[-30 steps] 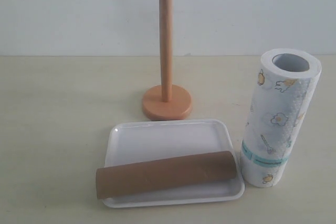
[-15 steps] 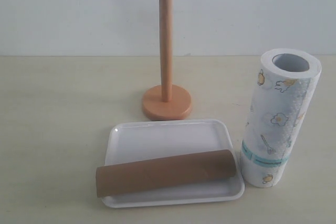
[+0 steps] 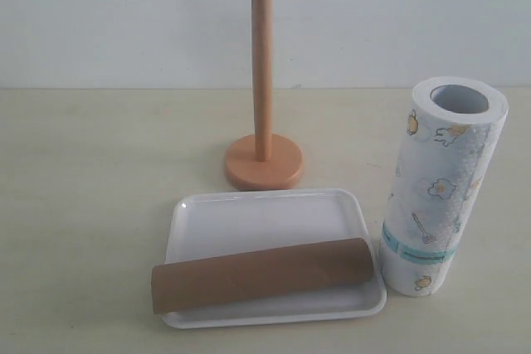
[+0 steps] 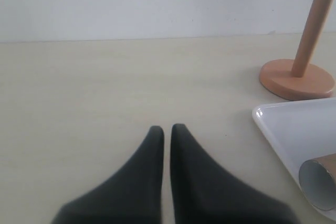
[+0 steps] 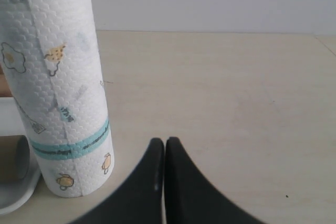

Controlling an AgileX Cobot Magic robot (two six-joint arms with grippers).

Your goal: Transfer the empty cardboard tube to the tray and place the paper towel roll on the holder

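Observation:
The brown cardboard tube [image 3: 261, 274] lies across the near side of the white tray [image 3: 265, 217], one end overhanging the tray's left rim. Its open end [image 4: 320, 182] shows in the left wrist view beside the tray [image 4: 294, 127]. The paper towel roll [image 3: 440, 184] stands upright on the table just right of the tray, and the right wrist view shows the roll [image 5: 58, 87] close by. The wooden holder [image 3: 262, 122] stands bare behind the tray. My left gripper [image 4: 167, 128] is shut and holds nothing, over bare table left of the tray. My right gripper [image 5: 164, 141] is shut and holds nothing, beside the roll.
The table [image 3: 83, 188] is pale beige with a white wall behind it. Neither arm appears in the exterior view. The holder's round base [image 4: 296, 78] sits just beyond the middle of the tray's far edge.

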